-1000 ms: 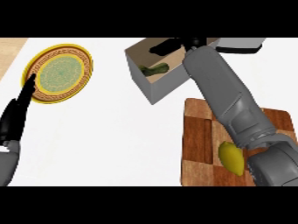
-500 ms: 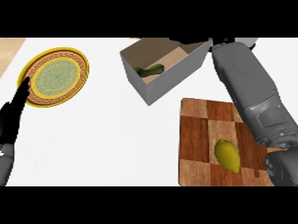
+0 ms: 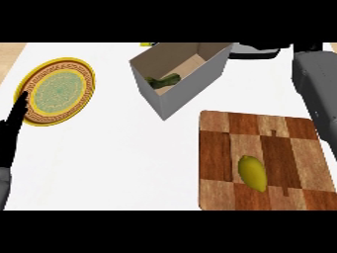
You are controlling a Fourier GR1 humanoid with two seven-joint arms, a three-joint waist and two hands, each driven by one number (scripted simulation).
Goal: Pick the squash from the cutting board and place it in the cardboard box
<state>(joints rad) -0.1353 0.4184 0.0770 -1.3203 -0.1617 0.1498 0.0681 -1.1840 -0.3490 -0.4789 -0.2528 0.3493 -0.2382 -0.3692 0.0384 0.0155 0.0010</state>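
The open cardboard box (image 3: pixel 200 74) stands tilted at the counter's back middle. A small green squash (image 3: pixel 163 80) lies inside it on the box's floor. The wooden cutting board (image 3: pixel 287 143) lies at the front right with a yellow oval fruit (image 3: pixel 252 172) on it. My right forearm (image 3: pixel 322 94) runs up the right edge. Only a sliver of my right hand (image 3: pixel 262 49) shows behind the box's right corner, apart from the squash. My left hand (image 3: pixel 7 133) rests open at the left edge, fingers up, beside the plate.
A round plate (image 3: pixel 58 91) with a yellow rim and green patterned centre lies at the back left. A small yellow-green object (image 3: pixel 147 44) peeks out behind the box's far corner. White counter spreads between plate, box and board.
My right arm has drawn away from above the box to the right edge, uncovering the box, the squash in it and the board. The left hand has stayed put.
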